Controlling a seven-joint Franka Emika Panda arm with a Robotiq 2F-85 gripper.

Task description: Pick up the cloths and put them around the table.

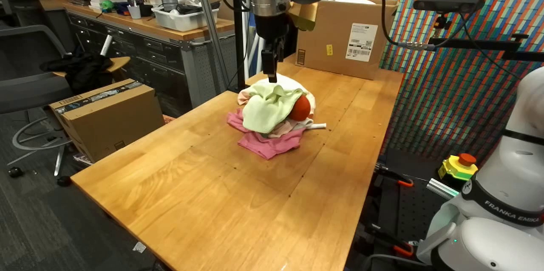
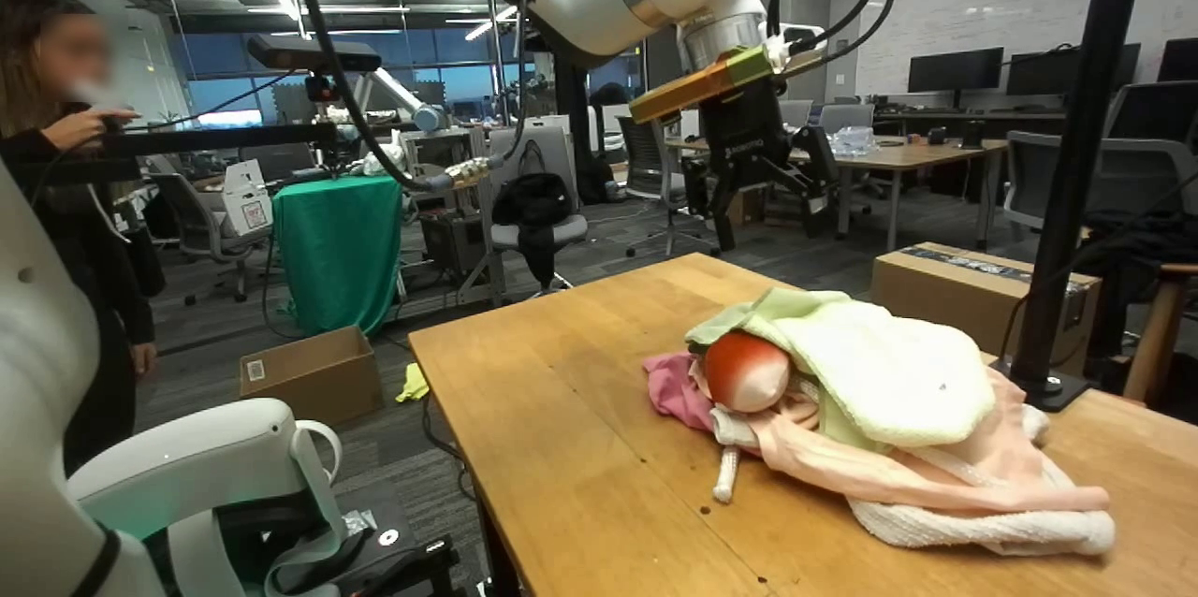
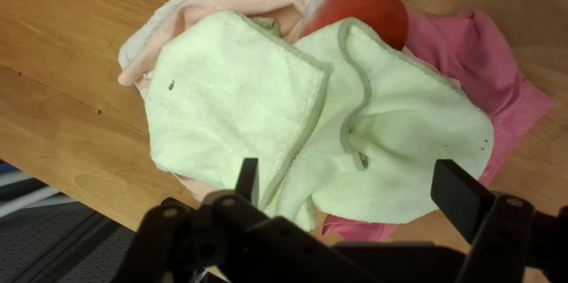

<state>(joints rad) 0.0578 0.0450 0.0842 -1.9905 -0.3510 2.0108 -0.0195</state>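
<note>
Lettered FRANKA EMIKA: dark band (image 1: 510, 210) around the white robot arm (image 1: 514, 169). Lettered ROBOTIQ: gripper (image 2: 769, 225) — released, jaws standing wide apart above the cloths (image 1: 270, 111). Pasted to a brown cardboard box (image 1: 333, 35) on the table (image 1: 255, 186): shipping label (image 1: 361, 41), print too small to read. Faintly inscribed, illegible: whiteboard (image 2: 945, 7) in an exterior view.

Surface: honey-brown wooden planks, dotted with small dark holes. Room: grey carpet (image 1: 51, 220), multicoloured wall (image 1: 425, 92), workbench (image 1: 163, 60) with black drawers, green drape (image 2: 339, 246).

Cloths: four by colour, bunched together on the table — yellow-green cloth (image 3: 239, 101) uppermost; magenta-pink cloth (image 1: 272, 145), peach cloth (image 2: 842, 466) and whitish cloth (image 2: 945, 527) lower down, partly covered.
Red round toy (image 2: 746, 372): one, tucked partly under the yellow-green cloth.
White rope (image 2: 726, 473): one end showing, near the red round toy.
Yellow box (image 1: 459, 168) with red button: one.
Person (image 2: 108, 269): one, face blurred, at the edge of an exterior view.
</note>
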